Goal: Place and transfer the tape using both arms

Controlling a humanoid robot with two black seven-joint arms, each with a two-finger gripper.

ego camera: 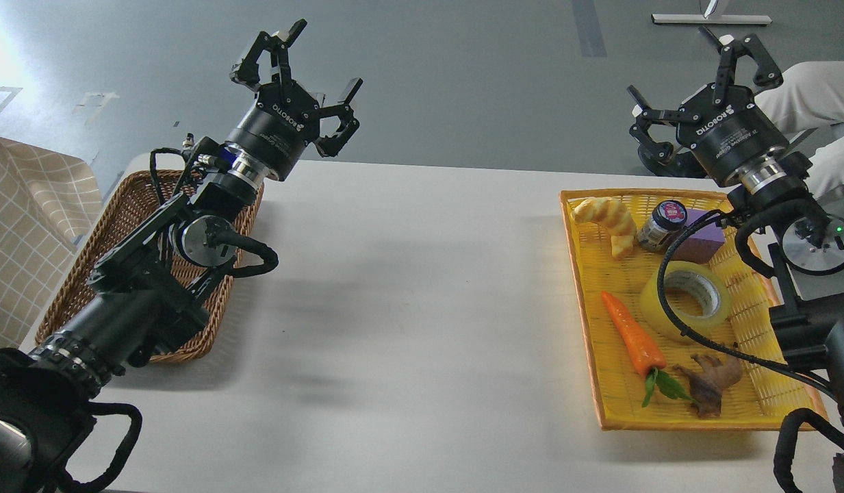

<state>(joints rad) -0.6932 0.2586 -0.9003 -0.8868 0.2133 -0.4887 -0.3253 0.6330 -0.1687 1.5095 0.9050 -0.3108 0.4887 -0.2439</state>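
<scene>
The tape (688, 300), a yellow translucent roll with a pale core, lies flat in the yellow tray (603, 287) on the right, with a black cable crossing in front of it. My left gripper (300, 75) is raised over the table's far left edge, beyond and to the right of the wicker basket, fingers spread open and empty. Held high beyond the tray's far right corner, my right gripper (702, 82) is also open with nothing in it. Both are well away from the tape.
A brown wicker basket (79, 274) sits at the left under my left arm. The tray also holds a croissant (610, 220), a small jar (662, 224), a purple block (704, 239), a carrot (634, 335) and a ginger root (712, 383). White table (408, 308) lies between.
</scene>
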